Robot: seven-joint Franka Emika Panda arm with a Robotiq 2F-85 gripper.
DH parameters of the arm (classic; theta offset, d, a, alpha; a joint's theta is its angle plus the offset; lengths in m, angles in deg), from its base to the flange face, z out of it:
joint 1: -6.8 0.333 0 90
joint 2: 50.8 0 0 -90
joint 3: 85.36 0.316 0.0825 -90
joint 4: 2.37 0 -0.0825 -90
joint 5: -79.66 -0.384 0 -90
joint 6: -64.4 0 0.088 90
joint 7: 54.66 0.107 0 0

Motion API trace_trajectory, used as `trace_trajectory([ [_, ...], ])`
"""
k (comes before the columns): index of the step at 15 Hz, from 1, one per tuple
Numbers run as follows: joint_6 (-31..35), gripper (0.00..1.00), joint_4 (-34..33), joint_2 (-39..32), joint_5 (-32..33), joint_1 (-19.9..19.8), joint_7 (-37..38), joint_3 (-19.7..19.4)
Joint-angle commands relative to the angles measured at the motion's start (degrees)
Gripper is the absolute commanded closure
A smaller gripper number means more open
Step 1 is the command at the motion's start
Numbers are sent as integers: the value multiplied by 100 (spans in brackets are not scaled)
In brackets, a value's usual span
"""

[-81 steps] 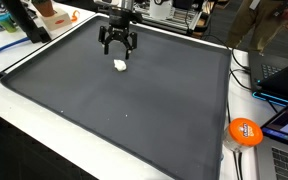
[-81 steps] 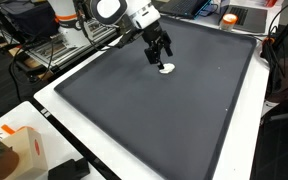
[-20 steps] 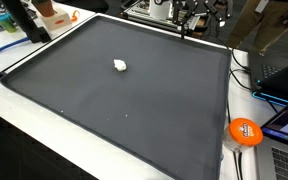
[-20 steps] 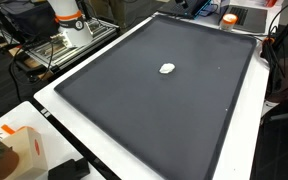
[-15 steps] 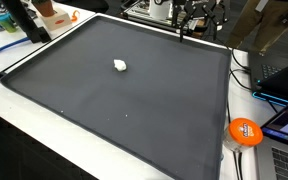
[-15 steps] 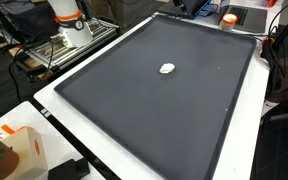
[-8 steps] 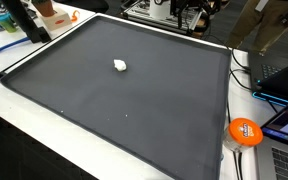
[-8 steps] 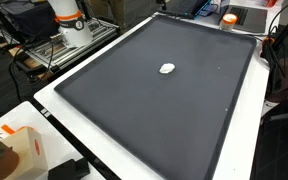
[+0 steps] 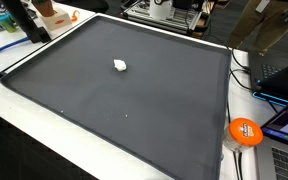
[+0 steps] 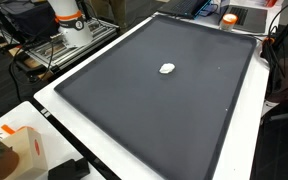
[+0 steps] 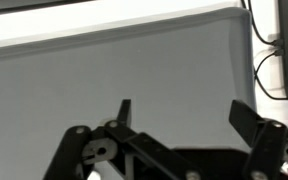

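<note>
A small white lump (image 9: pixel 120 66) lies alone on the dark grey mat (image 9: pixel 134 110), toward its far side; it also shows in the other exterior view (image 10: pixel 167 69) on the same mat (image 10: pixel 174 110). My gripper (image 11: pixel 180 106) shows only in the wrist view. Its two dark fingers (image 11: pixel 125 110) stand wide apart with nothing between them, high above bare grey mat near the mat's white-edged border. The white lump partly shows at the bottom edge of the wrist view. The gripper is out of both exterior views; only the robot's base (image 10: pixel 69 22) shows.
An orange round object (image 9: pixel 245 131) lies on the white table off the mat's corner, beside laptops (image 9: pixel 284 80) and cables. An orange-and-white box (image 10: pixel 19 148) and a plant stand at the near corner. More clutter (image 10: pixel 229 16) sits beyond the far edge.
The gripper stood just over the white lump 5.4 s ago; it has since lifted away to the mat's far edge and has now left both exterior views. The lump has not moved.
</note>
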Motion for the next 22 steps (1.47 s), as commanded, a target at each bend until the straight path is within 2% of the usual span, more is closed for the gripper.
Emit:
trace_trajectory([
  [1,-811,0,-384,535,1082,-265,589,145],
  [2,-551,0,-299,350,622,-135,334,33],
  [22,-600,0,-363,306,678,-152,359,38],
])
